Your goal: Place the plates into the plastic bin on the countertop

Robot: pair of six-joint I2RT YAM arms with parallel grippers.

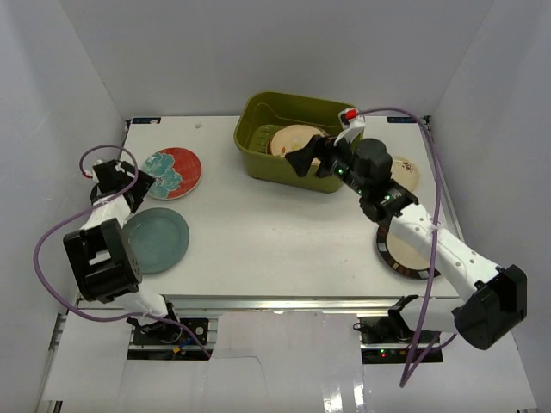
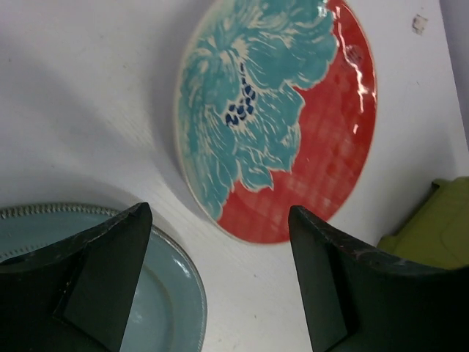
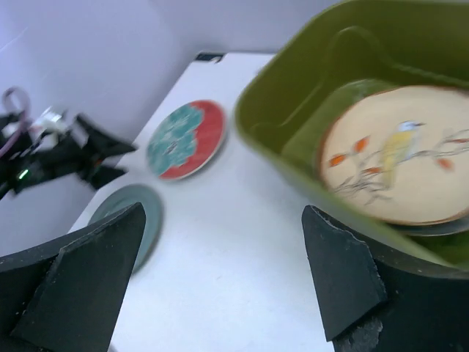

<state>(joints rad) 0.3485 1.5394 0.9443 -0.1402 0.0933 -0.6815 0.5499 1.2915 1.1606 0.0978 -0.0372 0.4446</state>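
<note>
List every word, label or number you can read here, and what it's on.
No text is legible.
Left dark sticker at the back edge of the countertop: too small to read.
Right dark sticker, same edge: too small to read.
Floral plate, bird plate: pictures only, no lettering.

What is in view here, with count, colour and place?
Olive-green rectangular plastic bin: one, olive green, far centre of tabletop.
Cream round bird-painted plate: one, cream, inside bin.
Red-and-teal floral round plate: one, red and teal, left of bin.
Blue-grey round plate: one, blue-grey, near left.
Dark-rimmed beige round plate: one, beige, near right, partly hidden.
Small cream round plate: one, cream, right of bin.
Flat white tabletop: one, white, beneath everything.
Left tool: one, black, open, above left plates.
Right tool: one, black, open, by bin's near rim.
</note>
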